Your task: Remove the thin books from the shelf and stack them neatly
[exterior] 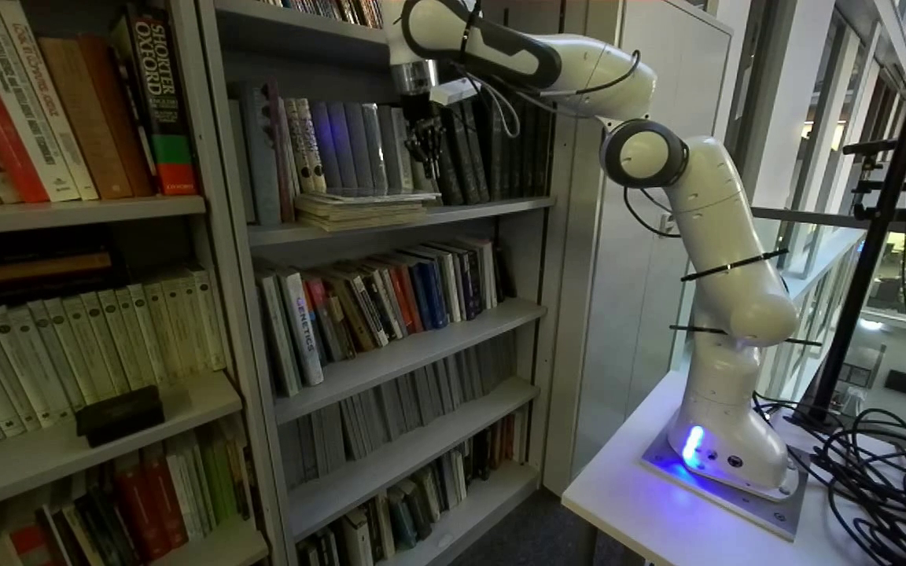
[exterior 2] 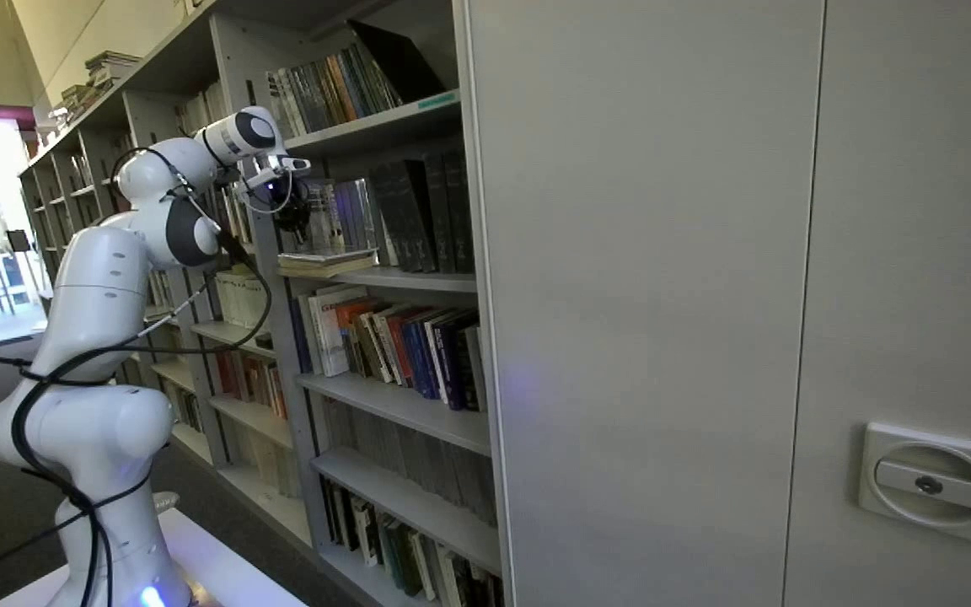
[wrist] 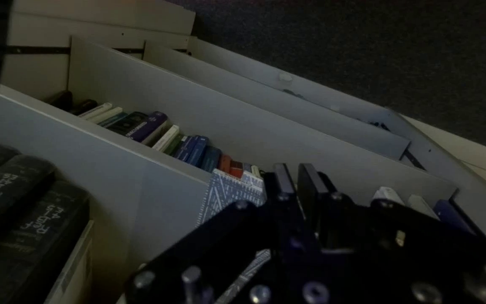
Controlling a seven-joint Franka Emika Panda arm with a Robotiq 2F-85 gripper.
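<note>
Dark floor (exterior 2: 216, 502) stretches past a white table (exterior 2: 228, 582) toward bright windows (exterior 2: 9, 156).

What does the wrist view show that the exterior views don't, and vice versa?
Only the wrist view: the line pattern on a cover partly behind the hand. Only the exterior views: the edges of the stacked thin books, the arm and the white table. Shared: the hand, the black volumes on the grey shelf, and the coloured books one level below.

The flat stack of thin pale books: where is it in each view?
In an exterior view: stack, left of centre, above mid-height.
In an exterior view: stack, left of centre, above mid-height.
Wrist view: patterned cover, apparently its top, below centre.
Shared landmark: thick black books.
</note>
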